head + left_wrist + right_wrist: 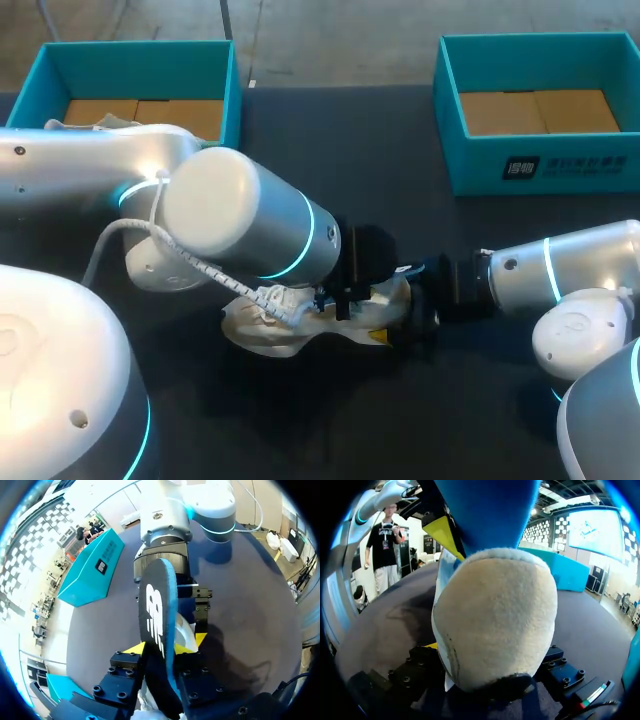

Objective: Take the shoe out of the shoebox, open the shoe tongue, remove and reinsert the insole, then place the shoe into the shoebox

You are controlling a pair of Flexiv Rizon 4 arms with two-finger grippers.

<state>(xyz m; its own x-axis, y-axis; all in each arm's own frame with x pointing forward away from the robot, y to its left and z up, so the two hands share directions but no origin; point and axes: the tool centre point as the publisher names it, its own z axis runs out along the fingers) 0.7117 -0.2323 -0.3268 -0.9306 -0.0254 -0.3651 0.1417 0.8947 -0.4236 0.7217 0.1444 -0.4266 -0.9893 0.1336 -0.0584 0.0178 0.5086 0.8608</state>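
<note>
The left claw (165, 645) is pinching the insole (157, 610), its two yellow tips standing close together with the insole's thickness filling the gap between them. The insole is standing on edge between the fingers (131, 649), dark face to one side and blue rim to the other, and is running out ahead of the claw towards the other arm. Below it, the pale cream shoe (290, 330) is lying on the dark worktop (400, 430), near the middle, with the left arm's big wrist hanging over it and hiding much of its upper.

The right claw (425, 310) is coming in low from the right side and is clamping the shoe's end nearest it. From its own wrist, the rounded cream end of the shoe (495, 620) is filling the space between the black fingers, which are spread as wide as that end and pressing on it from both sides. The blue of the insole (485, 510) is rising just above it.

Two teal shoeboxes are sitting at the far edge of the worktop, the left shoebox (150, 60) behind the left arm and the right shoebox (560, 165) at the far right, both well apart from the shoe.
</note>
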